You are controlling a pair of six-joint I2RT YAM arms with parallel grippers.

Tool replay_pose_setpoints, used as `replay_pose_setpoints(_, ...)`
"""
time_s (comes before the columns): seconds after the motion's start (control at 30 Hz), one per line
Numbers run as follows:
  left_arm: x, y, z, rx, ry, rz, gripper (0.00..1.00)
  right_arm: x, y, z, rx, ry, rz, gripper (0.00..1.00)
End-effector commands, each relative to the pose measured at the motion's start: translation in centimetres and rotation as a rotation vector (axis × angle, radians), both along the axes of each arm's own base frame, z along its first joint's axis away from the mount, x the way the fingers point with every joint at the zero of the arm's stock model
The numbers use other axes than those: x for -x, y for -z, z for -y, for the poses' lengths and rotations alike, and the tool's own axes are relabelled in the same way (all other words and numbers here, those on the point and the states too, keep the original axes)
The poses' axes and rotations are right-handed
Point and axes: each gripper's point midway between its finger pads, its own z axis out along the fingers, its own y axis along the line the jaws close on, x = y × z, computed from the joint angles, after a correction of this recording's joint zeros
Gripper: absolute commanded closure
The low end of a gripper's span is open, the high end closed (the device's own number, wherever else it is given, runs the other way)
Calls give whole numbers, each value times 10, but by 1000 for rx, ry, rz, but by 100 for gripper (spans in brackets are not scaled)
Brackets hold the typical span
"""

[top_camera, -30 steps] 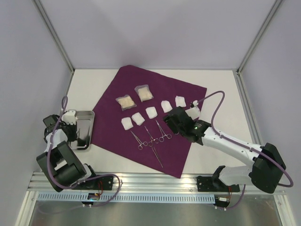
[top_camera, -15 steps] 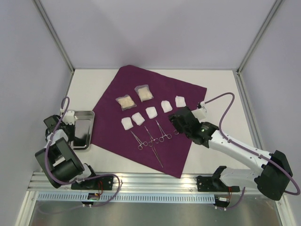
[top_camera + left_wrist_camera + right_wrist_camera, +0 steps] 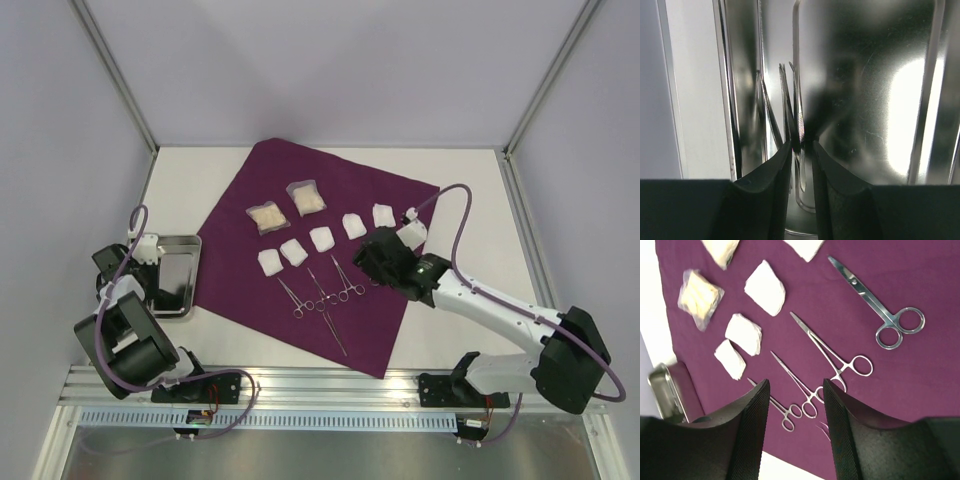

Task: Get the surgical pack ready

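1. Overhead, the surgical pack (image 3: 340, 190) lies spread as a flat purple sheet mid-counter (image 3: 470, 190), with a steel tray (image 3: 188, 285) just beside its left corner.
2. Left wrist: my left fingers (image 3: 767, 195) narrowly flank a slim metal instrument (image 3: 799, 130) in the tray; I cannot tell whether they grip it.
3. Right wrist: my right fingers (image 3: 752, 430) stand open and empty above forceps (image 3: 832, 347) on the pack.

No writing, label, brand mark or number is legible in any view, whether on the surgical pack (image 3: 340, 185), the metal tray (image 3: 181, 282) or the arms.
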Motion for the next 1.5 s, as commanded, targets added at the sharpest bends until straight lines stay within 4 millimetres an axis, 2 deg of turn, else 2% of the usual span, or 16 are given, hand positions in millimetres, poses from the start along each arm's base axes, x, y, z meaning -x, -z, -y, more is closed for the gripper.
replay_pose_setpoints(0.0,13,8,21,81,41,-37,68,-3,-22,-18,82,-194,56,51)
replay_pose_setpoints(0.03,13,4,23,89,44,-38,68,1,-25,-26,124,-300,62,51)
replay_pose_setpoints(0.13,10,-16,28,97,61,-4,66,19,-16,-40,266,-494,28,50)
replay_pose_setpoints(0.17,8,-28,29,86,71,27,65,37,-5,-42,329,-569,-22,49)
replay_pose_setpoints(0.23,9,-42,32,92,80,33,61,56,16,-51,397,-693,-107,44)
replay_pose_setpoints(0.33,12,-66,44,123,112,48,56,99,51,-64,486,-913,-227,42)
replay_pose_setpoints(0.4,13,-76,52,150,131,62,55,119,63,-69,564,-1011,-255,42)
replay_pose_setpoints(0.43,16,-79,57,169,137,54,55,123,77,-68,618,-1027,-293,43)
replay_pose_setpoints(0.53,20,-85,64,188,149,58,53,136,90,-71,666,-1071,-351,43)
replay_pose_setpoints(0.8,27,-90,72,190,170,67,52,132,104,-73,683,-1032,-362,47)
replay_pose_setpoints(1.0,26,-94,74,190,176,82,52,124,122,-78,693,-1028,-381,55)
replay_pose_setpoints(1.1,26,-94,74,190,180,80,52,121,121,-81,689,-1021,-377,63)
replay_pose_setpoints(1.2,27,-94,74,190,179,78,52,119,115,-83,680,-996,-364,83)
replay_pose_setpoints(1.27,27,-94,75,196,177,78,52,115,105,-83,663,-950,-340,91)
replay_pose_setpoints(1.3,27,-94,75,199,177,75,52,114,101,-81,664,-935,-339,99)
replay_pose_setpoints(1.47,24,-101,84,237,183,87,52,103,65,-81,595,-817,-271,100)
